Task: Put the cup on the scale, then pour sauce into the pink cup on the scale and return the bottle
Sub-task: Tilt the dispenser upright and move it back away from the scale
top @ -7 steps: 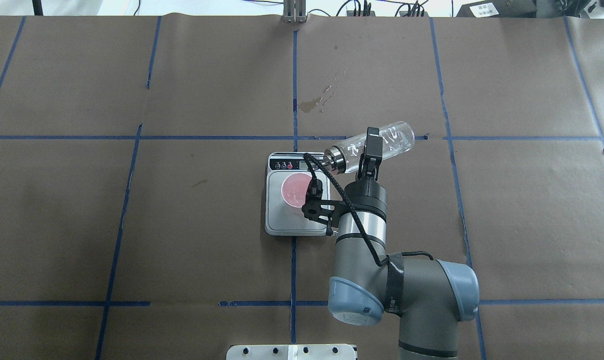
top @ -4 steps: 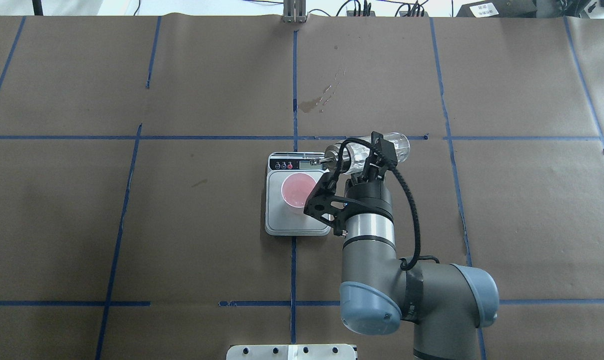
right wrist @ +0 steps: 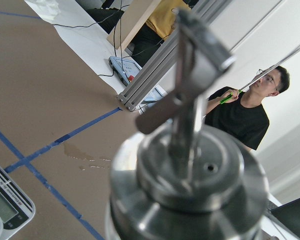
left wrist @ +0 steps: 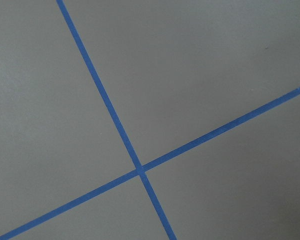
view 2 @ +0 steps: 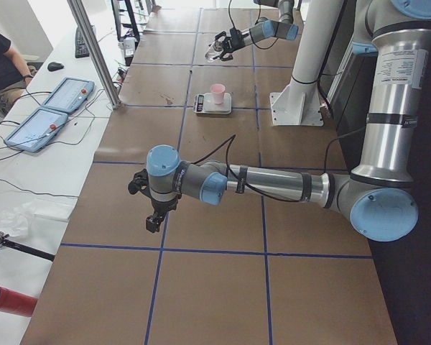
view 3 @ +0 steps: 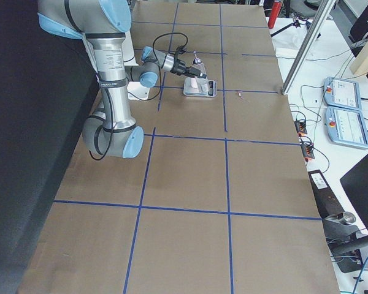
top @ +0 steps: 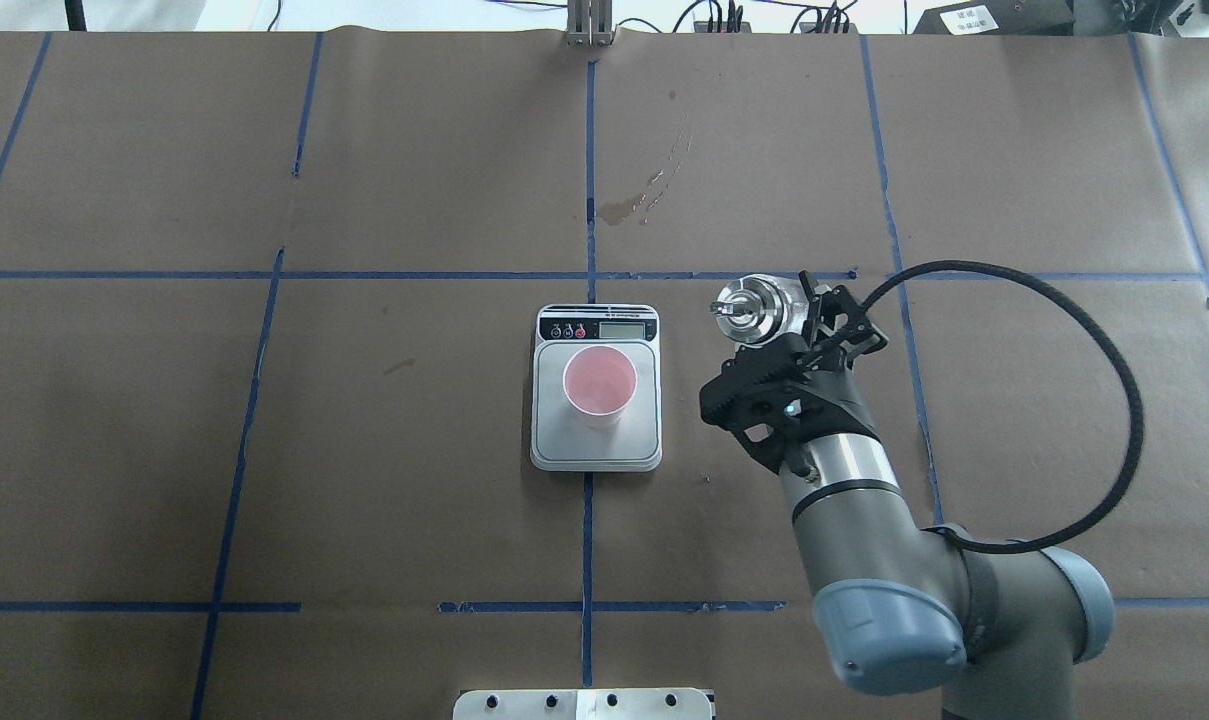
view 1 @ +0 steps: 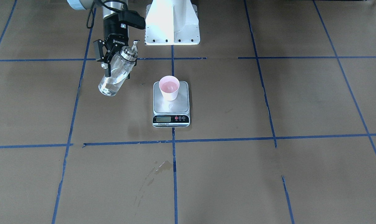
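Note:
The pink cup [top: 599,385] stands upright on the silver scale [top: 564,447], seen also in the front view as the cup [view 1: 169,88] on the scale [view 1: 170,109]. My right gripper [top: 799,310] is shut on the clear glass bottle [top: 751,308], held in the air to the right of the scale, well clear of the cup. The bottle [view 1: 114,74] is tilted, metal spout up, with clear sauce in its lower end. The right wrist view shows the spout [right wrist: 190,125] close up. My left gripper [view 2: 154,215] hangs over bare table far from the scale; I cannot tell whether it is open.
A wet stain [top: 644,195] marks the brown paper beyond the scale. The white robot base [view 1: 172,21] stands on the near side of the scale. Blue tape lines [left wrist: 137,170] cross the table. Operators sit at the far edge [right wrist: 240,117], with tablets [view 2: 50,108] on a side table.
My right arm has swung the bottle away from over the cup to the right of the scale. The bottle has turned from lying spout-toward-cup to spout-up.

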{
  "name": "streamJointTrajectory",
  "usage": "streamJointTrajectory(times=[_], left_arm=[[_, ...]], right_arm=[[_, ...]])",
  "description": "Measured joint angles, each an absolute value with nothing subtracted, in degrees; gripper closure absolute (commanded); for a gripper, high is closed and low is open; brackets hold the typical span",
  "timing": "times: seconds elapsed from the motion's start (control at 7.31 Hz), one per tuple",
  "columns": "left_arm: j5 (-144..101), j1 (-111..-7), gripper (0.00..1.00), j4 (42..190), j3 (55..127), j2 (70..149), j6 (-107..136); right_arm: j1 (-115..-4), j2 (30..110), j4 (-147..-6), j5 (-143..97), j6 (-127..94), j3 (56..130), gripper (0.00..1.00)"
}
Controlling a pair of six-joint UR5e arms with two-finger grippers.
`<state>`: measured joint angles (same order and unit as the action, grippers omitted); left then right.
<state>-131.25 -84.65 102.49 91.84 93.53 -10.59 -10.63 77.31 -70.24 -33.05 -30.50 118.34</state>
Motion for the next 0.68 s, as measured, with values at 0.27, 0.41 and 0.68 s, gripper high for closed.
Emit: streamJointTrajectory(times=[0.27, 0.41, 0.68], left_arm=[[-131.2, -85.4, 0.00, 102.4, 92.7, 93.6, -10.6], [-131.2, -85.7, 0.00, 102.3, 93.3, 93.5, -10.5], [-131.2, -86.1, 0.00, 102.3, 94.0, 93.4, -10.5]], right_arm=[[-10.9, 85.2, -56.5, -36.7, -38.4, 118.4, 1.00], [-11.7, 87.3, -53.4, -39.5, -43.3, 118.3, 1.00], [-16.0, 89.2, -51.8, -48.3, -52.0, 118.2, 1.00]])
